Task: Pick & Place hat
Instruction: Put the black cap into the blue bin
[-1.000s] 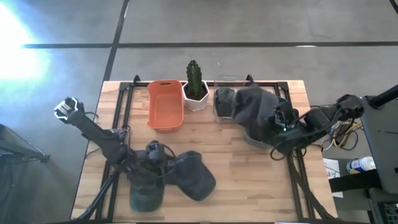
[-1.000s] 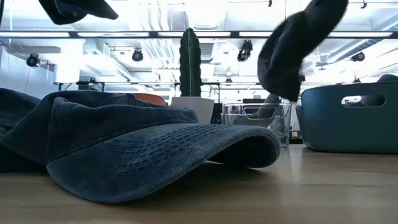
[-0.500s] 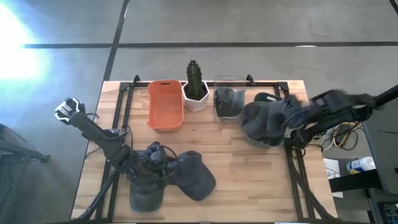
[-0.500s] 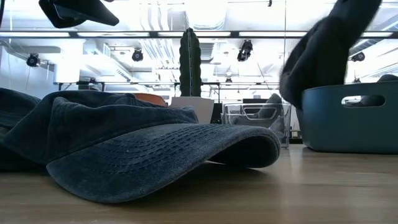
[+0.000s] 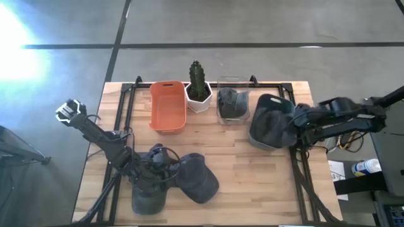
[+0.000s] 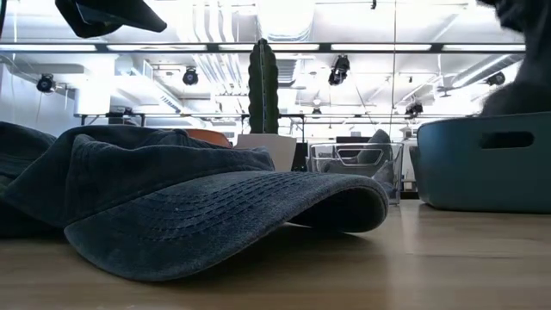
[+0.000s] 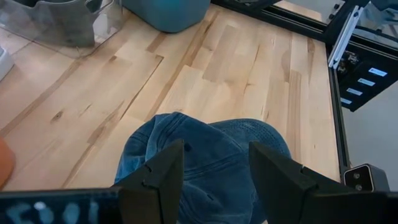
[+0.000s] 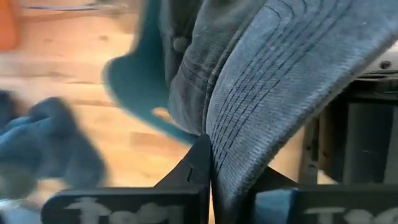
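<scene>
High view: the right gripper (image 5: 295, 129), clamped on a dark hat (image 5: 268, 126), now has it over the teal bin (image 5: 260, 142) at the table's (image 5: 252, 183) right side; half a second ago the hat sat slightly nearer the clear box (image 5: 232, 104), and a second ago it reached over that box's right edge. The left gripper (image 5: 165, 170) is unchanged, well above two more hats (image 5: 196, 178) at the front. An orange tray (image 5: 167, 106) and a potted cactus (image 5: 198, 85) stand along the back edge; the clear box holds another hat.

Low view: the carried hat (image 6: 521, 60) has shifted to the far upper right corner, above the bin (image 6: 482, 164); earlier it hung nearer the middle. A hat brim (image 6: 215, 215) fills the foreground.

Left wrist view: the left gripper (image 7: 214, 174) has its fingers apart, directly above a blue hat (image 7: 211, 149), not gripping it.

Right wrist view: only here the grip shows: the right gripper (image 8: 214, 177) pinches the hat's stitched brim (image 8: 261, 81), with the bin's teal rim (image 8: 134, 74) behind.
</scene>
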